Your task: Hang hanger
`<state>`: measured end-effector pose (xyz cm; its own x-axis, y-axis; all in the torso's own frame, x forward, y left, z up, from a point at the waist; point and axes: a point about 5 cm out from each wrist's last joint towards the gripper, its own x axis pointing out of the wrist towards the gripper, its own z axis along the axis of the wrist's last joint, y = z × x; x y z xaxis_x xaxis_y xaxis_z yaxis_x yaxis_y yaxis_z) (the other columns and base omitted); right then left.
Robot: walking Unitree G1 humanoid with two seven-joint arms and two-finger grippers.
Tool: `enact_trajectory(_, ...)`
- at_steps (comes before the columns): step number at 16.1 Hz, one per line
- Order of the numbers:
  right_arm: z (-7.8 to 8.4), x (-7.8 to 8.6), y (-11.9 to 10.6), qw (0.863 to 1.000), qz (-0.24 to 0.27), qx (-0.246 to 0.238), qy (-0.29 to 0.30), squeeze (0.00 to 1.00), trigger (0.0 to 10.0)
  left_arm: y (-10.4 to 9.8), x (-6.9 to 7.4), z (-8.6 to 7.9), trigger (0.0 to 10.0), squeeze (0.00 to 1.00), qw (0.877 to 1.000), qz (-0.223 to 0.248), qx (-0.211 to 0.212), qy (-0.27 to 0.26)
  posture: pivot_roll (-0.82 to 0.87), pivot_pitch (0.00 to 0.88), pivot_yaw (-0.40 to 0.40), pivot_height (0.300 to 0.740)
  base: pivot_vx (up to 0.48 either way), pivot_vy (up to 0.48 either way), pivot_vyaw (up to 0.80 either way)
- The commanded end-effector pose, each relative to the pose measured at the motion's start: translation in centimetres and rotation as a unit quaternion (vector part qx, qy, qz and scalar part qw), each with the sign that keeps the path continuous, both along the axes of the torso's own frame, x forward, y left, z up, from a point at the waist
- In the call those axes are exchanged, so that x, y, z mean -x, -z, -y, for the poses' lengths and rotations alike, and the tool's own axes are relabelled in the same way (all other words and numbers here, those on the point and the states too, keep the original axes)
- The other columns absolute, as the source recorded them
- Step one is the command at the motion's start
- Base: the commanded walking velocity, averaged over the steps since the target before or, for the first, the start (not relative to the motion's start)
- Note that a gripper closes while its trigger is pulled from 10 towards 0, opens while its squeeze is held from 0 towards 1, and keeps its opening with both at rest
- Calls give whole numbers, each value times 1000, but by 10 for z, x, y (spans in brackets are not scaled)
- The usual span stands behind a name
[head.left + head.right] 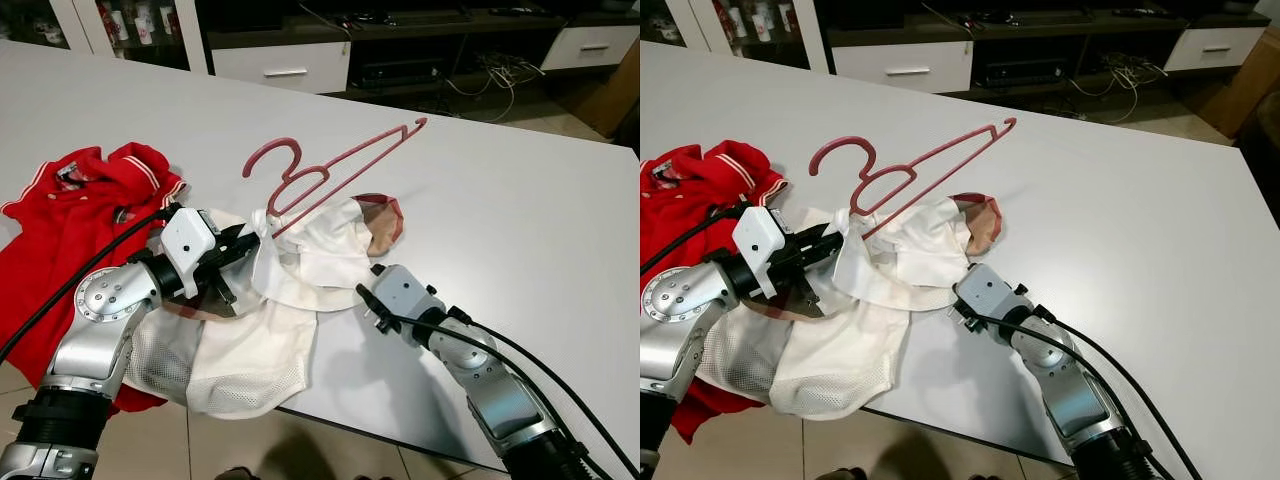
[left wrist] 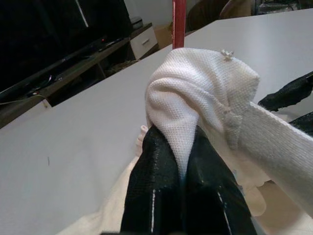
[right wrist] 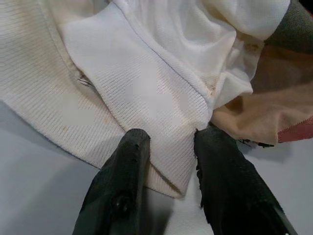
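Left fingers pinch shirt, seemingly its edge

This looks like a room in a home. A big, smooth grey table has clothes lying on it. Behind it stands a long, low dark cabinet with white drawers, and loose cables hang below. A glass-door cupboard holds small things.
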<state>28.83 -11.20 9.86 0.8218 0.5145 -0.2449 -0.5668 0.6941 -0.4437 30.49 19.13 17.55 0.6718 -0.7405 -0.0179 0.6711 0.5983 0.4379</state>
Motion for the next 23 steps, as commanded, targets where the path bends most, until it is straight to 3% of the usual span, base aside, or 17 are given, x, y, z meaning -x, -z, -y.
enact_trajectory(1,0,4,-5,1000,10,-4,-11,0,10000,-4,-1,2,0,0,1000,8,-5,8,74,130,-17,740,0,0,0)
enact_trajectory(3,0,11,-10,999,13,-21,-23,0,10000,-4,-1,1,0,0,1000,7,-5,8,72,130,-17,740,0,0,0)
enact_trajectory(4,0,16,-10,999,6,-23,-35,1000,10000,-4,-1,1,0,0,1000,7,-5,8,72,130,-17,740,0,0,0)
enact_trajectory(8,1,23,-7,999,-1,-12,-42,1000,10000,-4,-1,2,0,0,1000,7,-5,10,70,129,-15,740,0,0,0)
enact_trajectory(9,2,20,-5,999,5,5,-32,784,10000,-4,-1,2,0,0,1000,7,-5,10,70,129,-15,740,0,0,0)
enact_trajectory(10,3,17,-3,999,12,21,-22,0,10000,-4,-1,2,0,0,1000,8,-6,11,71,128,-16,740,0,0,0)
enact_trajectory(15,1,5,4,997,24,74,1,0,10000,-5,-2,2,0,0,1000,10,-6,11,80,124,-17,740,0,0,0)
enact_trajectory(18,1,0,7,997,20,69,20,0,10000,-6,-2,2,0,0,1000,10,-6,10,81,123,-18,740,0,0,0)
enact_trajectory(19,1,-2,6,998,15,53,29,0,9098,-6,-2,2,0,0,1000,11,-6,11,81,121,-18,740,0,0,0)
enact_trajectory(20,3,-6,5,998,13,40,43,0,4667,-6,-2,3,0,0,1000,11,-5,11,79,120,-19,740,0,0,0)
enact_trajectory(21,5,-7,5,998,11,37,51,0,1529,-6,-3,3,0,0,1000,11,-5,12,78,120,-18,740,0,0,0)
enact_trajectory(22,7,-8,5,998,6,23,54,0,0,-6,-3,3,0,0,1000,11,-5,13,77,118,-18,740,0,0,0)
enact_trajectory(23,7,-8,4,999,5,18,51,0,0,-6,-3,3,0,0,1000,11,-5,13,77,118,-18,740,0,0,0)
